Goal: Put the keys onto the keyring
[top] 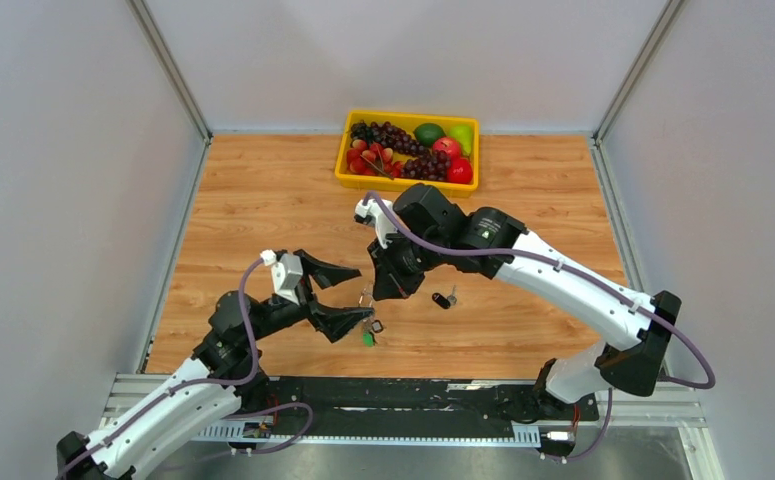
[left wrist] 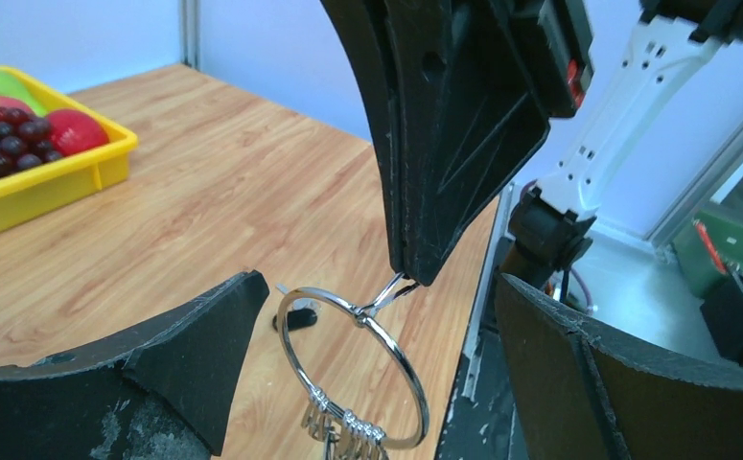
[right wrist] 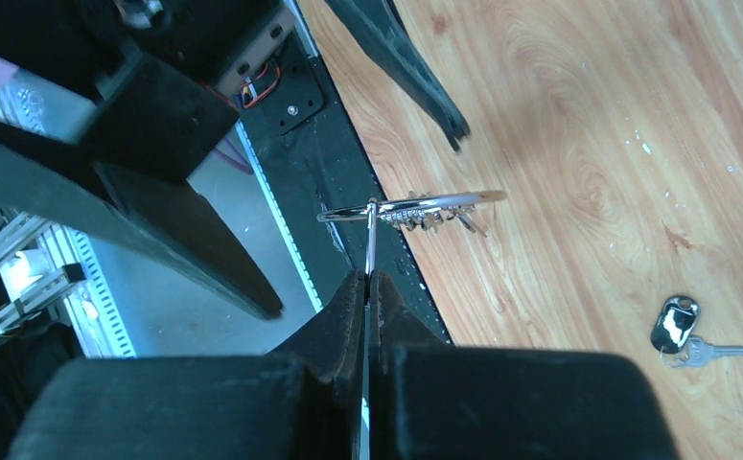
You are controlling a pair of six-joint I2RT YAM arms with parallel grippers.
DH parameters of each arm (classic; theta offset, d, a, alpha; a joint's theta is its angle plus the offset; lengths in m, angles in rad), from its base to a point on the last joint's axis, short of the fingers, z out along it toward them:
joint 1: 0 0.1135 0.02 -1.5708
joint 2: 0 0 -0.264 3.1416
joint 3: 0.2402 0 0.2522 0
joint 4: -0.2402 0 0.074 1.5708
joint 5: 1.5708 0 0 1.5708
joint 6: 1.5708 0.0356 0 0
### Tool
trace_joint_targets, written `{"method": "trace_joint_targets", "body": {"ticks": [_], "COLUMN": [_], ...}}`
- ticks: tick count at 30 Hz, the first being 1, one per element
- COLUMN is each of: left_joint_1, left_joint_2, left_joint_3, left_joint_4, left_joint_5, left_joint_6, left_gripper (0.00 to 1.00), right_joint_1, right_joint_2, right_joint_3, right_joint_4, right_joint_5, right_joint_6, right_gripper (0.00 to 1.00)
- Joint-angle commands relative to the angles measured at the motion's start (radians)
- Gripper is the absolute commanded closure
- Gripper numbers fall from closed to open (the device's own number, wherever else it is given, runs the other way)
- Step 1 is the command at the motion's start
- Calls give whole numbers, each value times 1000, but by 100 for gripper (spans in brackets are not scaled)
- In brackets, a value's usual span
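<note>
Firmly, the right tool pinches a metal blade touching the keyring. The left tool gapes wide around it.

Shiny metal keyring, matt black plastic right tool, smooth wood-grain table

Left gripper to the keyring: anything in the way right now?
Nothing visible. The keyring hangs inside the left gripper's open jaws, apart from both. The right gripper, shut on a small silver piece at the ring's top, holds it from above, not between them. The loose black-headed key lies aside on the table.
</note>
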Motion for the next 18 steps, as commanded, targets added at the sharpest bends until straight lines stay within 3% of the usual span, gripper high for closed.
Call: {"method": "trace_joint_targets", "body": {"ticks": [1,6,18], "left_joint_1": [-110,-227,-319], "left_joint_2": [75,134,127], "left_joint_3": [59,87,55], "left_joint_4": [18,-40,-84], "left_joint_5": [-108,-225,-345], "left_joint_6": [176,324,456], "left_gripper": [0,0,3], "right_joint_1": [-19,-41,-49], "right_joint_2": [41,67,118], "right_joint_3": [88,116,192], "right_joint_4": [-64,-102,-185], "right_joint_5": [-39,-56,-63], "right_joint_6": [42,48,48], "right_gripper": [100,100,100]}}
